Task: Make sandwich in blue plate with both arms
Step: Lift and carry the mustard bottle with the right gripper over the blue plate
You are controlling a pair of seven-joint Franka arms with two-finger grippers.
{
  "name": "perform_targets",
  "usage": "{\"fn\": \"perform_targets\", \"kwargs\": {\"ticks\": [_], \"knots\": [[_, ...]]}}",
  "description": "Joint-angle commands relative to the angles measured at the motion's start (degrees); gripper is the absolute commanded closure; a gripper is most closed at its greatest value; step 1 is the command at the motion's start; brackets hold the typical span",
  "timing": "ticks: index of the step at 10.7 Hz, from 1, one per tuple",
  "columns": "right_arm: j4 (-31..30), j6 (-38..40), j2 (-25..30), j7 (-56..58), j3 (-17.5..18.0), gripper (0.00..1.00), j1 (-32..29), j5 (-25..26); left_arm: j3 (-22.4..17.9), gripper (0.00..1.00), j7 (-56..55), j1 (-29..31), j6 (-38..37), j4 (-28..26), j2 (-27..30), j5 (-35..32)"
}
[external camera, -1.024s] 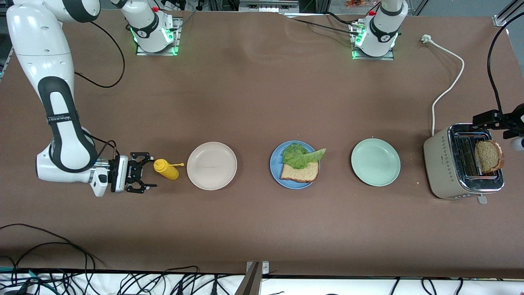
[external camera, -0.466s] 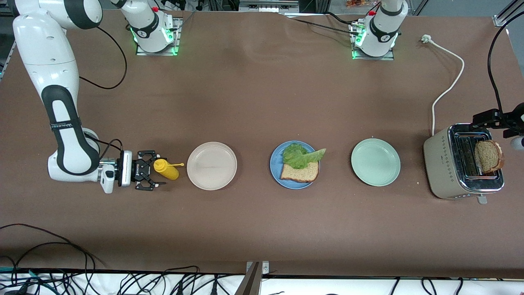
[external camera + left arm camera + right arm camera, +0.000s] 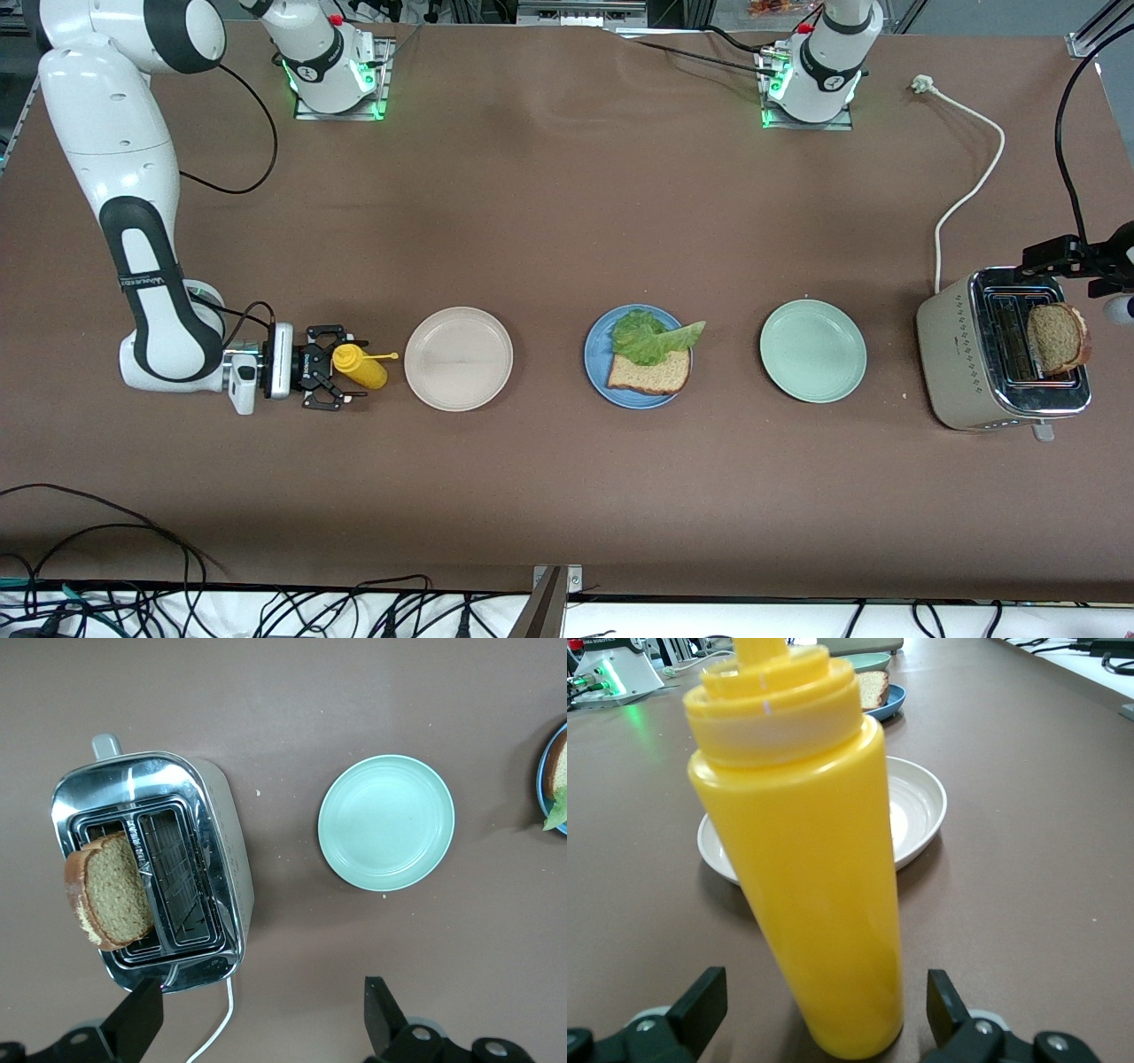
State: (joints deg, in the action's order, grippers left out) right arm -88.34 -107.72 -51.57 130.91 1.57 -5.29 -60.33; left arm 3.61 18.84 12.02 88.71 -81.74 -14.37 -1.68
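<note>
Table surface (image 3: 567,221): matt brown, cloth-like, faint ripples.
Mustard bottle (image 3: 802,859): glossy smooth yellow plastic, ridged cap.
Cream-white plate (image 3: 921,806): smooth, soft sheen.
Pale-green plate (image 3: 386,822): smooth, semi-gloss, concentric rings.
Blue plate (image 3: 595,359): smooth, low sheen.
Toaster (image 3: 213,828): top polished chrome metal, mirror-bright; sides matt beige; wire grids in slots.
Bread slice in toaster (image 3: 111,890): rough, porous crumb, darker crust.
Lettuce leaf (image 3: 651,335): ruffled, matt green.
Right gripper (image 3: 824,1014) fingers (image 3: 700,1005): matt black plastic.
</note>
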Motion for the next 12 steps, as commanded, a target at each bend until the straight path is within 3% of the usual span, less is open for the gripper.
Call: {"fn": "perform_targets", "kwargs": {"ticks": [1, 4, 5, 9, 12], "knots": [[0.97, -1.78, -0.99, 1.36, 1.07, 0.32, -0.43, -2.16, 0.25, 0.00, -0.20, 0.11, -1.17, 0.62, 0.49, -0.16], [1.06, -6.26, -0.99, 2.76, 3.09, 0.94, 0.01, -2.25, 0.34, 0.00, -0.20, 0.11, -1.17, 0.62, 0.49, -0.16], [1.58, -7.93, -0.99, 3.38, 3.18, 1.00, 0.62, -2.25, 0.34, 0.00, -0.20, 0.11, -1.26, 0.62, 0.49, -0.16], [2.47, -12.16, 1.11, -0.90, 2.83, 1.00, 4.40, -1.20, 0.43, 0.00, -0.29, 0.11, -1.61, 0.62, 0.49, -0.16], [2.38, -15.07, 6.29, -14.14, 0.29, 1.00, 9.93, 8.26, 0.52, 0.00, -0.29, 0.11, -1.61, 0.62, 0.49, -0.08]]}}
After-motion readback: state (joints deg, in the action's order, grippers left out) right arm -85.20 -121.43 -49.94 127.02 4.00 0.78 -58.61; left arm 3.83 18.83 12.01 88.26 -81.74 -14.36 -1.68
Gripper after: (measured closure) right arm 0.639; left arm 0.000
